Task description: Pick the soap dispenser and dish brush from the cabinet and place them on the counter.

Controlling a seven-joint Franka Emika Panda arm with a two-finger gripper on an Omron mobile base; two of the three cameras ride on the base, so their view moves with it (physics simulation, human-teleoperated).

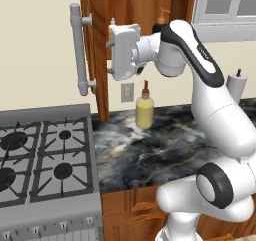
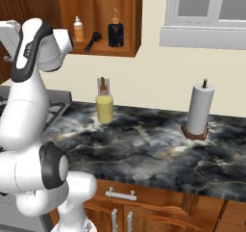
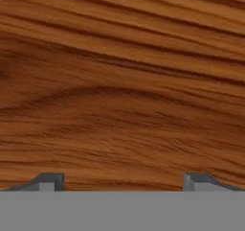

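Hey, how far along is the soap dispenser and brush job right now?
Done: the cabinet stands open, its door swung out. In hand: nothing; the pincer is open, close against the door's wood grain. Left: the black soap dispenser and dish brush both sit on the cabinet shelf beside an orange bottle, so neither has reached the counter, where a yellow bottle and paper towel roll stand.

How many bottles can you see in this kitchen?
3. A small orange bottle and a dark pump bottle stand in the open cabinet, with a black brush between them. A yellow bottle stands on the counter. The arm may hide others.
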